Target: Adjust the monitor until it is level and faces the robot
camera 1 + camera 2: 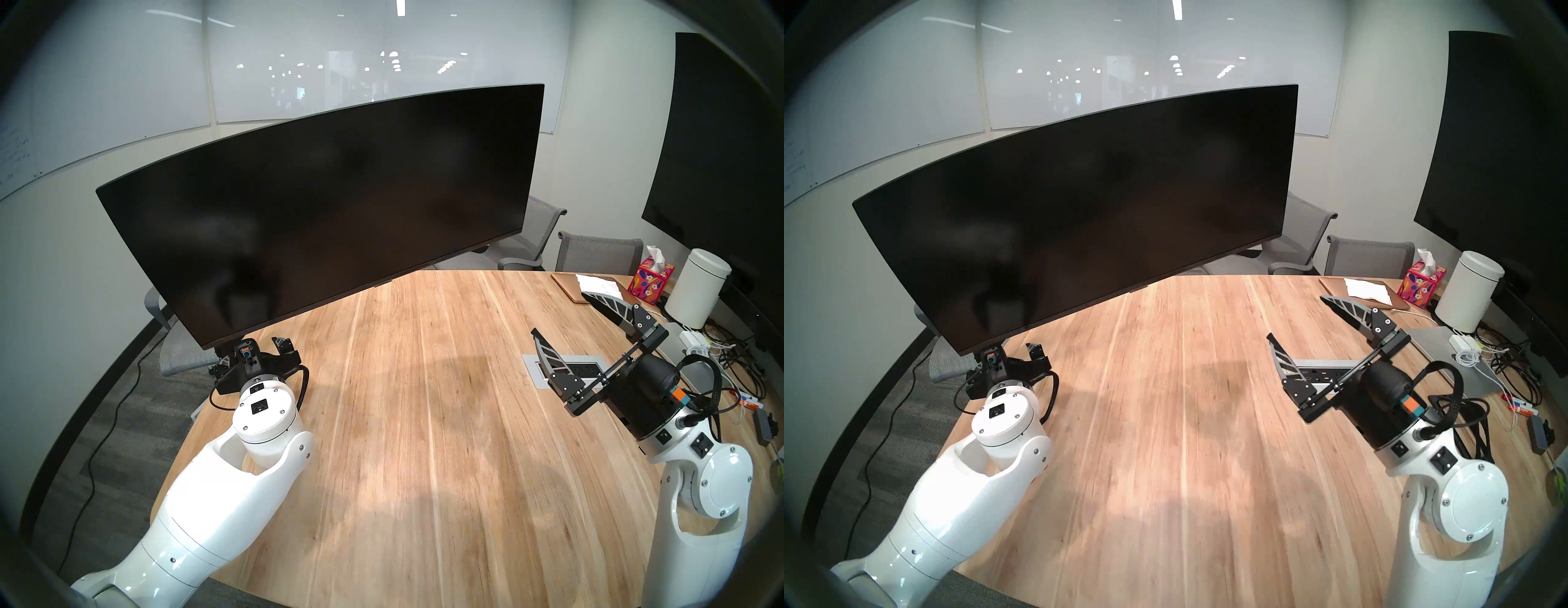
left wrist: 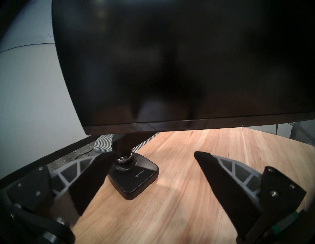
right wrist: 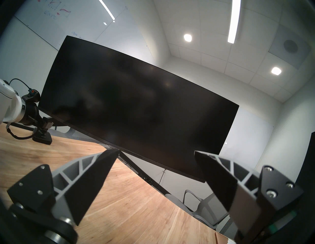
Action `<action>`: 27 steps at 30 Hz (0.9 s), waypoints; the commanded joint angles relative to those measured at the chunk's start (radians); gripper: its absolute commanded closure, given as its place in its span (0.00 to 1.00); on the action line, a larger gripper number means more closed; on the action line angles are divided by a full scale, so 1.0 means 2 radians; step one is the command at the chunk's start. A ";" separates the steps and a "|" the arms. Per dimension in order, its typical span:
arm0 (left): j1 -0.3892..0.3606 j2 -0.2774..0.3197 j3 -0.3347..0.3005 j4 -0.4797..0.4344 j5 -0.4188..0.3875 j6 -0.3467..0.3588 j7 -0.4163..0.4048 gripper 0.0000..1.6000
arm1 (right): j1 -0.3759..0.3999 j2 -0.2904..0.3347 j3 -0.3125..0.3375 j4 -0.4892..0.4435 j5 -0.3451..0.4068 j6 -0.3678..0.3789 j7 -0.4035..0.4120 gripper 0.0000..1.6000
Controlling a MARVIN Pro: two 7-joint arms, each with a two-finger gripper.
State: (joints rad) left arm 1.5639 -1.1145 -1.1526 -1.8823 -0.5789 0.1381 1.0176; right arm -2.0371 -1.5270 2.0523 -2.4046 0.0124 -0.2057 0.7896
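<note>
The monitor [image 1: 322, 204] is being held above the table [image 1: 424, 424] by its own stand, its long axis sloping down toward the left gripper [image 2: 153, 153], which is being held spread just under the low corner; the right gripper [image 3: 156, 151], also spread, is being kept well apart.

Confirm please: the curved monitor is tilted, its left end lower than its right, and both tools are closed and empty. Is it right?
One error: both tools are open, not closed. The wrist views show the left tool and right tool spread and empty. The monitor is tilted, left end lower, in the head view.
</note>
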 commanded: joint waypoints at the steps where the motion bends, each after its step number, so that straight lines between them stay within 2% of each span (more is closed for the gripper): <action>1: -0.003 0.033 0.010 -0.007 0.027 -0.010 -0.027 0.00 | 0.001 0.001 0.000 -0.008 0.003 0.000 0.001 0.00; 20: -0.003 0.036 0.011 -0.006 0.030 -0.016 -0.032 0.00 | 0.001 0.001 0.000 -0.009 0.003 0.000 0.001 0.00; 24: 0.000 0.030 0.018 0.026 0.030 -0.037 -0.045 0.00 | 0.001 0.001 0.000 -0.009 0.003 0.000 0.001 0.00; 27: 0.018 0.028 0.019 0.038 0.029 -0.056 -0.044 0.00 | 0.001 0.001 0.000 -0.008 0.003 -0.001 0.001 0.00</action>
State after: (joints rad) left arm 1.5634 -1.0469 -1.1227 -1.8465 -0.5273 0.0915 0.9349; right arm -2.0371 -1.5270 2.0523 -2.4046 0.0124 -0.2057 0.7896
